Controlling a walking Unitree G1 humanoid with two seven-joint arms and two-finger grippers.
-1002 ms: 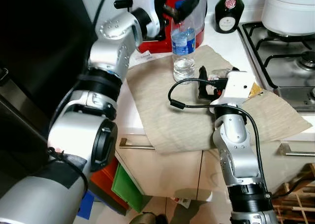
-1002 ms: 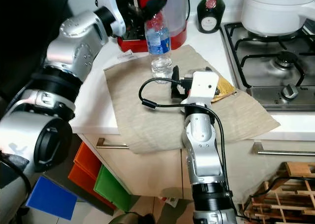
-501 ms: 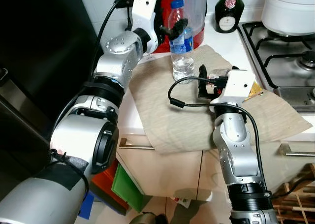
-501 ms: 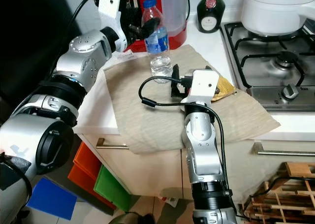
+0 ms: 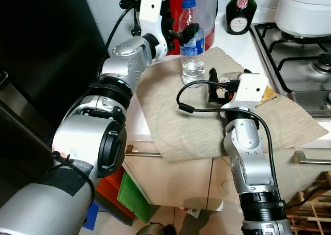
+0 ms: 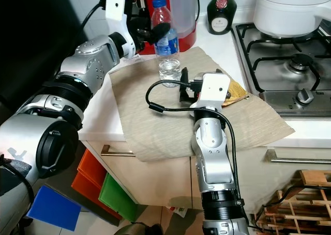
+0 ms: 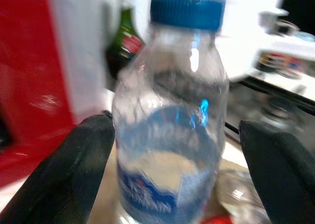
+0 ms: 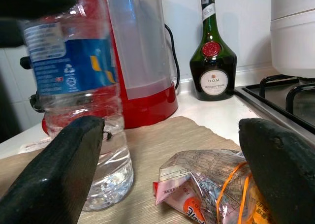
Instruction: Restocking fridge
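A clear water bottle [image 5: 192, 51] with a blue cap and blue label stands upright on a beige cloth [image 5: 170, 116] on the counter. My left gripper [image 5: 188, 31] is open at the bottle's upper part. In the left wrist view the bottle [image 7: 170, 130] stands between the two fingers [image 7: 74, 175], with a gap on each side. My right gripper [image 8: 167, 175] rests open and low over the cloth, just in front of the bottle [image 8: 81, 86]. A crumpled snack bag [image 8: 206, 184] lies between its fingers.
A red appliance with a clear jug [image 5: 206, 10] stands right behind the bottle. A dark green bottle [image 5: 240, 10] stands further back, beside a gas hob [image 5: 300, 49] with a white pot on it. The dark fridge [image 5: 41, 64] is at left. Coloured bins [image 5: 132, 196] sit on the floor below.
My left gripper has come down from the bottle's cap to its shoulder, with the fingers now on either side. The bottle and my right arm have stayed put.
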